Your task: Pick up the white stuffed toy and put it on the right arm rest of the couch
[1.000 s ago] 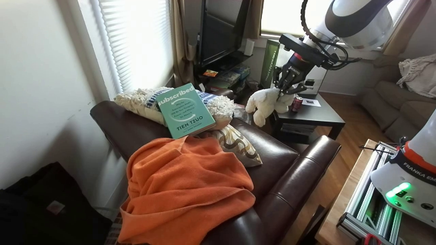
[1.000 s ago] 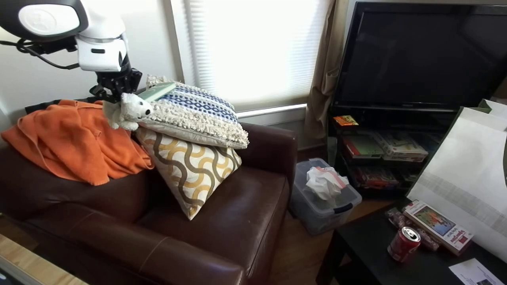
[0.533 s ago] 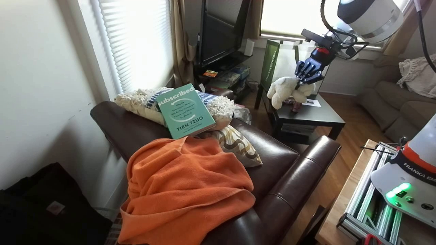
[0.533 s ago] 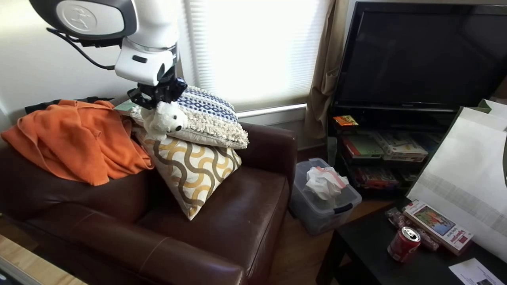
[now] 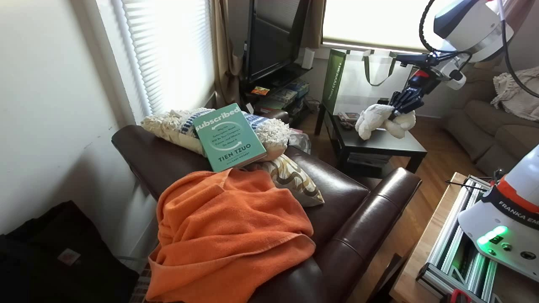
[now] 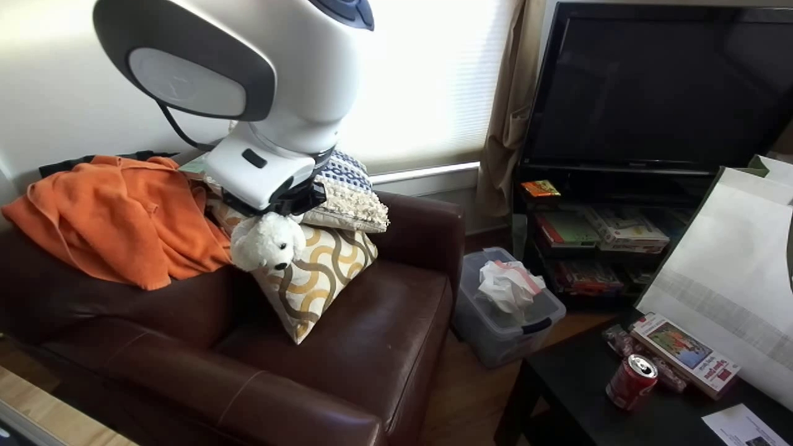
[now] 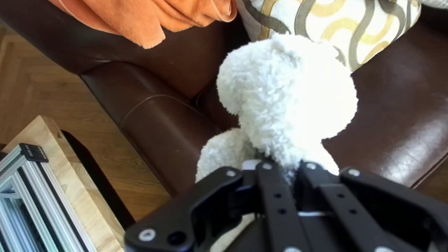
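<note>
The toy hangs in the air above the couch, apart from its leather. It is white and fluffy; a dark eye and nose show in an exterior view. The gripper has its fingers clamped on the toy's body. The robot arm reaches over the couch, covering part of the window behind it.

The couch's arm rest on the robot's side is broad, rounded and glossy brown. Near the couch, outside that arm rest, stands the bench with the robot base on it.

An orange blanket drapes over the couch's back. From the couch's back a patterned pillow slants down onto the seat, partly under a fringed pillow; a green book rests tilted on top.

Just beside the couch's front corner at the opposite end is a clear bin, and past that end of the couch stands the TV. Off the couch's front is a black table, bearing a red can, a box, a sheet of paper and a tall white bag.
</note>
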